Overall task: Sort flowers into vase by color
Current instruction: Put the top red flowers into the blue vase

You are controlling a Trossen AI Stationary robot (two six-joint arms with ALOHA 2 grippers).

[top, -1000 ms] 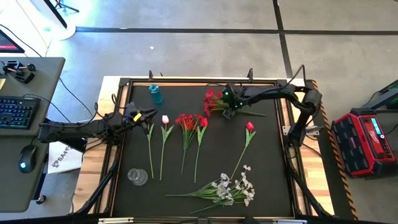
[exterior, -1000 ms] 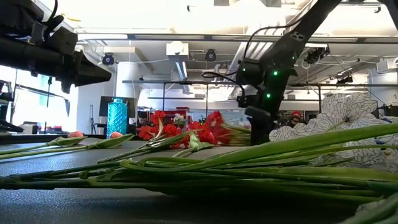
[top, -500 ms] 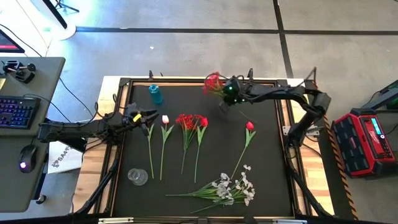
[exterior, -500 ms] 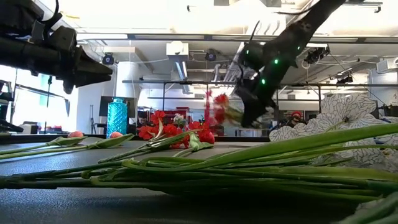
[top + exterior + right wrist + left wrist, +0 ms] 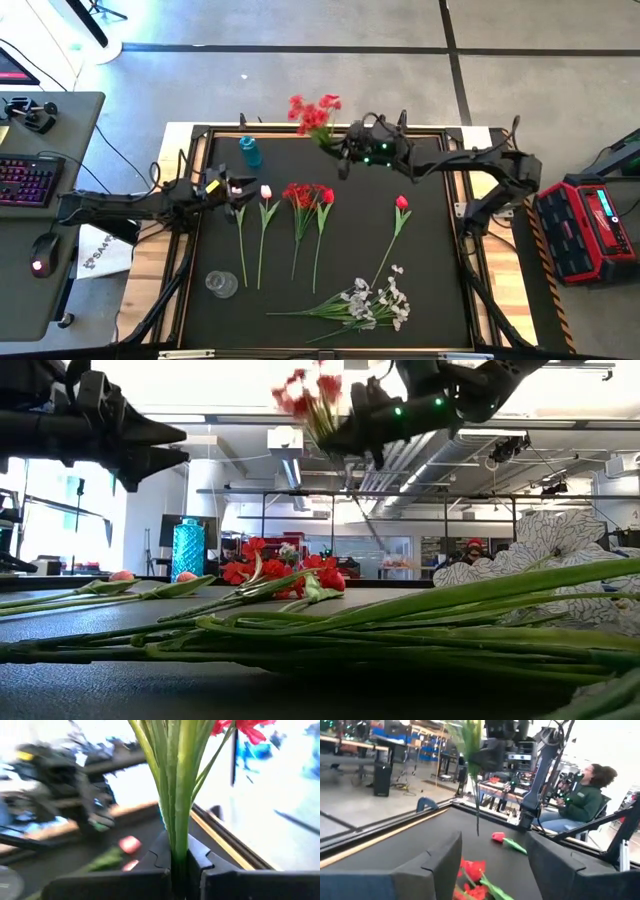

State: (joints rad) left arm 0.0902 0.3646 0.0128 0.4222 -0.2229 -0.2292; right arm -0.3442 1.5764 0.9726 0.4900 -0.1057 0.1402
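Overhead, the right gripper (image 5: 345, 157) sits at the far edge of the bench (image 5: 430, 260), clamped on the stems of a red bunch (image 5: 312, 112) whose blooms hang out past the bench's rim. The left gripper (image 5: 238, 190) hovers beside a pink bud (image 5: 266, 192), fingers parted and holding nothing. A second red bunch (image 5: 305, 197) lies just beside that bud, a red tulip (image 5: 402, 203) lies apart to the right, and a white spray (image 5: 375, 300) lies near the front edge. A blue vase (image 5: 250, 151) stands at the far left, a clear vase (image 5: 221, 284) at the near left.

From bench height, the held red bunch (image 5: 308, 395) is raised high in the right gripper (image 5: 345, 435); the left gripper (image 5: 165, 445) hangs above the lying stems.

Through the left wrist camera, its own fingers (image 5: 440, 865) stand apart above red blooms, with a seated person (image 5: 577, 800) beyond the bench.

Through the right wrist camera, green stems (image 5: 175, 795) are pinched tight between its fingers (image 5: 197, 860).
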